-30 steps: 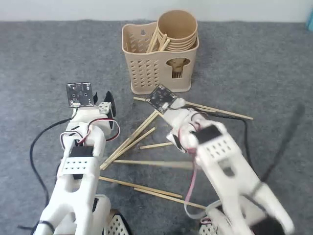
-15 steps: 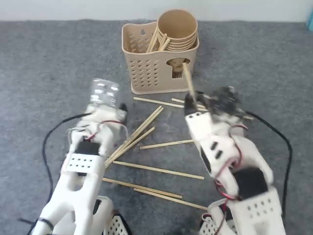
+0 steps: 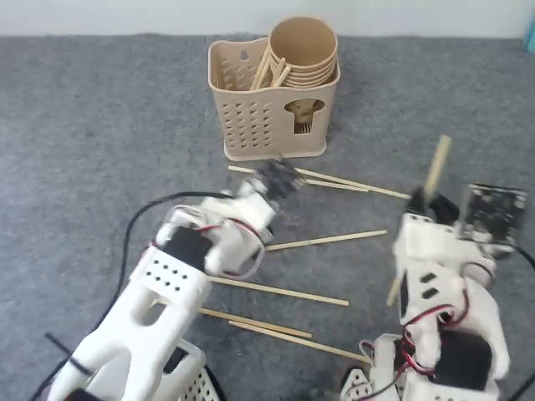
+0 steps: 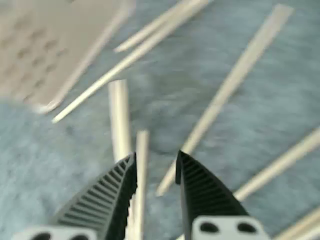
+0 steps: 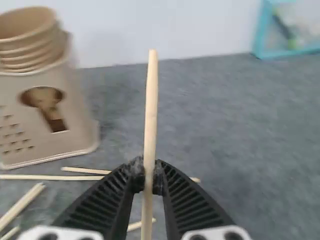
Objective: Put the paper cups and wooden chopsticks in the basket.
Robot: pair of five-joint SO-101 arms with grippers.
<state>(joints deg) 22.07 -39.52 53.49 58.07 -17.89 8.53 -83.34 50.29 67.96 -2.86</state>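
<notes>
A beige slotted basket stands at the back centre, with stacked paper cups and a few chopsticks inside. Several wooden chopsticks lie loose on the grey carpet in front of it. My left gripper hangs low just before the basket. In the left wrist view it is narrowly open over a lying chopstick. My right gripper, at the right, is shut on one chopstick that stands nearly upright. The right wrist view shows this gripper, the chopstick and the basket beyond.
More chopsticks lie near the arms' bases. A black cable loops at the left arm. A blue-framed object stands far off to the right. A pale wall edges the carpet at the back.
My right gripper lifted a chopstick from in front of the basket and carried it to the right. My left arm swung from the left to the middle, in front of the basket.
</notes>
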